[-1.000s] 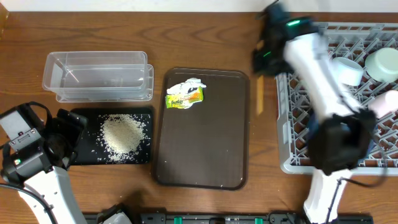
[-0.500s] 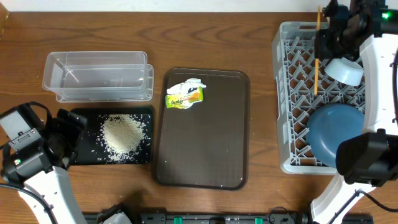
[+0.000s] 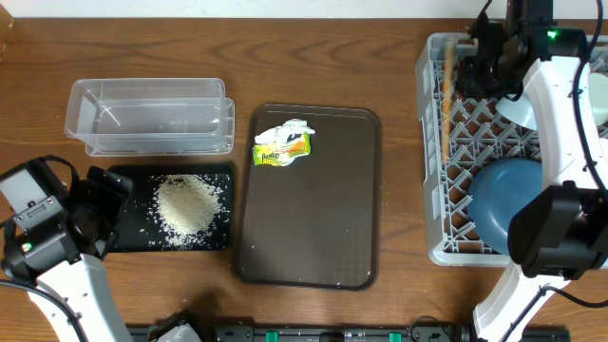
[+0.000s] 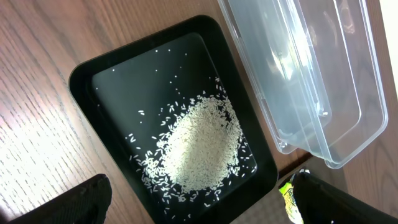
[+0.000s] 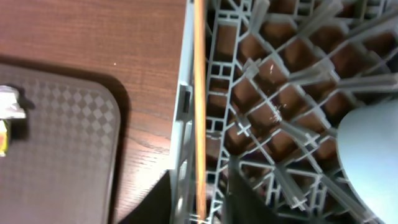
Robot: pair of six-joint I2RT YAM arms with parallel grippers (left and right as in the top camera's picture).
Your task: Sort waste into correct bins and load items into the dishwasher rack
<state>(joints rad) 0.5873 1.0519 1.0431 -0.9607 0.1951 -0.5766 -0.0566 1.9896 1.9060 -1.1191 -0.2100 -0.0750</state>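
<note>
A thin orange wooden stick lies along the left wall of the grey dishwasher rack. It runs between the fingers of my right gripper, which is open with a gap on each side of the stick. A round blue plate leans in the rack, with a pale bowl behind it. My left gripper hangs wide open over the black tray, which holds the rice heap. The clear tub stands behind it. The crumpled wrapper lies on the brown serving tray.
The brown serving tray fills the table's middle, between the black tray and the rack. Bare wood shows in a narrow strip between the serving tray and the rack wall. My right arm stretches over the rack's right half.
The right arm swung to the rack's back left corner, carrying the stick to the rack's left wall. Its jaws have parted from the stick. The left arm has not moved.
</note>
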